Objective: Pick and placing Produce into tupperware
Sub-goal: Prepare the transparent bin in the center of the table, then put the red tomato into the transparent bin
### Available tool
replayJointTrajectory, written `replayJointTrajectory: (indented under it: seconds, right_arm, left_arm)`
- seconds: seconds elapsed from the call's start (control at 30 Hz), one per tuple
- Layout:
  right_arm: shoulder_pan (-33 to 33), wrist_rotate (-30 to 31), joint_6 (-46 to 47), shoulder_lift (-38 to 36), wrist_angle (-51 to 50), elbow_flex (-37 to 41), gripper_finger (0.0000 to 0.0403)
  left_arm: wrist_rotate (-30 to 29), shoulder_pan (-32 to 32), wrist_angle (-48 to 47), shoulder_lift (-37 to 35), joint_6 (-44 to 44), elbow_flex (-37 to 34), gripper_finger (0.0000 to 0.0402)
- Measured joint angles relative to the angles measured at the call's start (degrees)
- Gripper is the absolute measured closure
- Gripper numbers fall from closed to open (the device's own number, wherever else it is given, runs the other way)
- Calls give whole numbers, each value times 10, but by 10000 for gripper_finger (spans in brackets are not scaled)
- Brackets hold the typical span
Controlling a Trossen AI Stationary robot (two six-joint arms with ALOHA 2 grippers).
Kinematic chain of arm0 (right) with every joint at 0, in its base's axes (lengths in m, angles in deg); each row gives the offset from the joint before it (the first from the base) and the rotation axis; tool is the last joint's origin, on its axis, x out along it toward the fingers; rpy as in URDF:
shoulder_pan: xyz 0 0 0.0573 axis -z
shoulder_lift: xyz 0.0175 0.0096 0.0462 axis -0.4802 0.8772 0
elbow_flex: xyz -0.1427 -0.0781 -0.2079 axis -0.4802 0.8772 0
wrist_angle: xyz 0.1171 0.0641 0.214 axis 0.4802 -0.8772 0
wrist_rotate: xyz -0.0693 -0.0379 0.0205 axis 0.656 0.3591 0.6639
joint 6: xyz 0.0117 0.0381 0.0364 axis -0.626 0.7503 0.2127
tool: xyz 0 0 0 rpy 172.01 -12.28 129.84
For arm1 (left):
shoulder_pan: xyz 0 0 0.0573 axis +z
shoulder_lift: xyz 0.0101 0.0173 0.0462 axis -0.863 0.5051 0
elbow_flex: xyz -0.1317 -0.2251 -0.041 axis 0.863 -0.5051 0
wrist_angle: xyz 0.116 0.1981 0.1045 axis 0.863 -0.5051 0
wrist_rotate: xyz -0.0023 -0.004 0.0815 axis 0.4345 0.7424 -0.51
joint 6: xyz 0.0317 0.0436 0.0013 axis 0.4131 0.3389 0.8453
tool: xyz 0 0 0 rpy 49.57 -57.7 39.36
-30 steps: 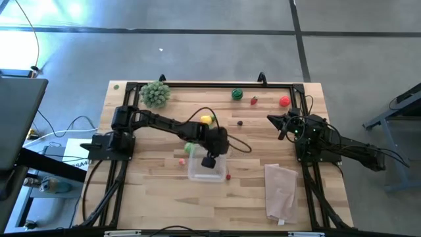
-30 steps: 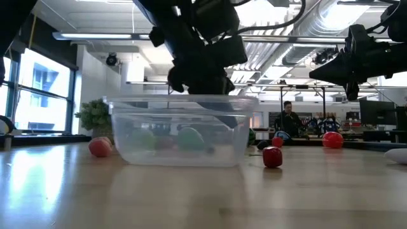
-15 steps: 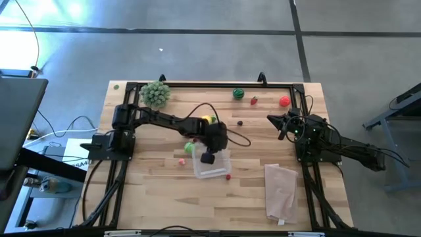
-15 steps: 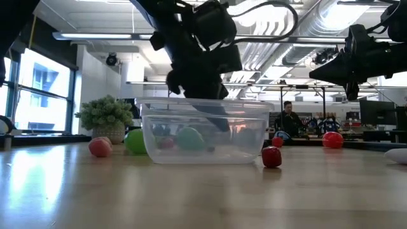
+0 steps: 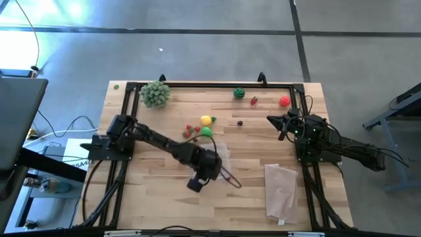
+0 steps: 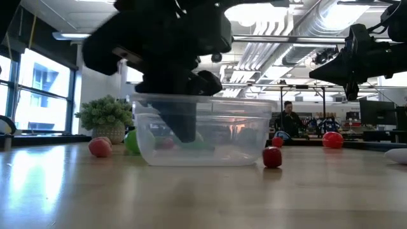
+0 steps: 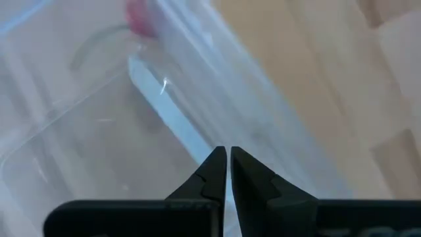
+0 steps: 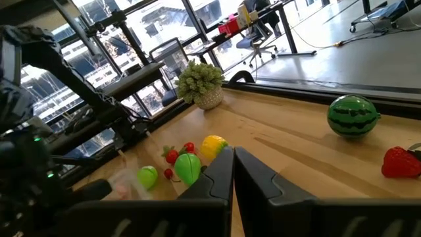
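Tupperware (image 6: 203, 130) sits near the front middle of our tabletop (image 5: 151, 197), and our left pincer (image 7: 228, 172) is down at its clear side with both fingers pressed together. Beyond it lie a red piece (image 6: 272, 156), a green one (image 5: 206, 131) and a yellow one (image 5: 206, 120). Farther back sits the striped watermelon ball (image 5: 237, 93). Our right pincer (image 8: 233, 172) waits pressed together at the right edge.
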Motion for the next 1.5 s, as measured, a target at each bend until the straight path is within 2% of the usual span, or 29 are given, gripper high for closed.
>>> replayJointTrajectory:
  seconds: [0.3, 0.6, 0.9, 1.23, 1.37, 1.5]
  right_arm:
    - [0, -1, 0, 0, 0, 0, 399]
    - [0, -6, 0, 0, 0, 0, 399]
    - [0, -10, 1, 0, -1, 0, 399]
    - [0, -9, 1, 0, -2, 0, 399]
    - [0, -9, 1, 0, -2, 0, 399]
    - [0, -10, 4, 0, -2, 0, 399]
  left_arm:
    - [-1, -43, -15, 0, -31, 0, 387]
    - [7, -41, -21, 0, -56, 0, 387]
    - [28, -41, -81, 0, -93, 0, 387]
    - [24, -41, -62, 0, -93, 0, 387]
    - [12, -41, -96, 0, -92, 34, 387]
    - [-32, -41, -184, 0, -87, 95, 387]
